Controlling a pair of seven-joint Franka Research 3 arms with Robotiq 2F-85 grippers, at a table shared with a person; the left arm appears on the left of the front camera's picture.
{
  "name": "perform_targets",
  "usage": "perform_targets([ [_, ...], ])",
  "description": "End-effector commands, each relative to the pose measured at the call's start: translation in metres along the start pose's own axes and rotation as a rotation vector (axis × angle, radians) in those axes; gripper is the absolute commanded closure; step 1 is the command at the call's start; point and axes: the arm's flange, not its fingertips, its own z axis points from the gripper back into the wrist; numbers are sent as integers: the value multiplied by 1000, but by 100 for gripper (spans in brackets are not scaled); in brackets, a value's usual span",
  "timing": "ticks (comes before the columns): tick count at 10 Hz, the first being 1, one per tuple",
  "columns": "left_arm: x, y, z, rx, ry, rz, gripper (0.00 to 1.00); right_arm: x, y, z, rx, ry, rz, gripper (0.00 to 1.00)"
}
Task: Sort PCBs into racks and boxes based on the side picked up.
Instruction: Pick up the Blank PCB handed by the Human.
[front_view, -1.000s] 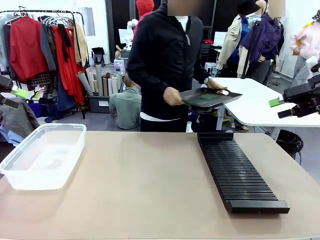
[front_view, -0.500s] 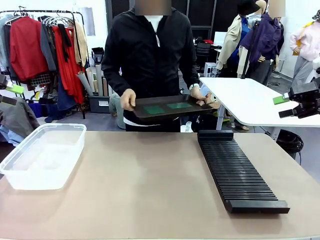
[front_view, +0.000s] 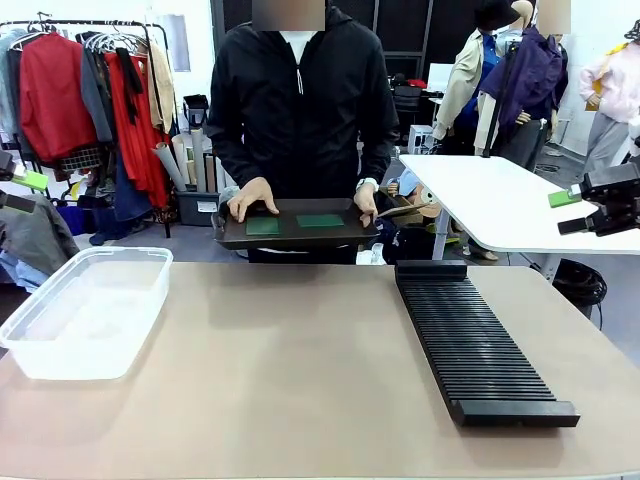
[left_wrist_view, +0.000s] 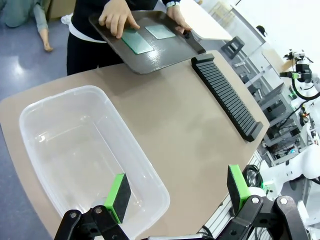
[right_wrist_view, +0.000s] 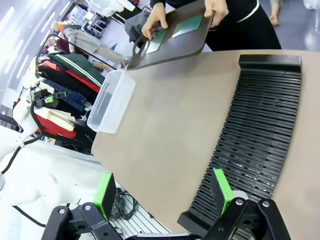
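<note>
**Desk:** Where are the boards right now?

**Operator:** I see two PCBs (front_view: 320, 220) lying flat, side by side, in a shallow black tray (front_view: 300, 238). A person (front_view: 300, 100) in a black jacket holds that tray at the far edge of the bench (front_view: 300, 390). I cannot tell whether it touches the top. One hand (front_view: 252, 197) grips the tray's end toward the tub, with its fingers reaching onto the board on that side. The other hand (front_view: 365, 203) holds the end toward the rack.

**Desk:** And the containers?

**Operator:** The clear tub (front_view: 85, 310) sits on the left side of the bench, its long side running away from me. The long black slotted rack (front_view: 470, 340) lies on the right, running from the far edge toward me. The two are well apart, with bare bench between them.

**Desk:** End effectors?

**Operator:** My left end effector (left_wrist_view: 177, 192) hangs above the tub's near end with its green pads spread wide, pinching nothing. My right end effector (right_wrist_view: 163, 191) hovers over the rack's near end, spread the same way. Both are well apart from the tray.
</note>
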Motion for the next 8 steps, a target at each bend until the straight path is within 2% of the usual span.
perform_targets([
  [1, 1, -1, 1, 3, -5, 1, 0, 0, 1, -1, -3, 0, -4, 0],
  [8, 1, -1, 1, 3, -5, 1, 0, 0, 1, -1, -3, 0, -4, 0],
])
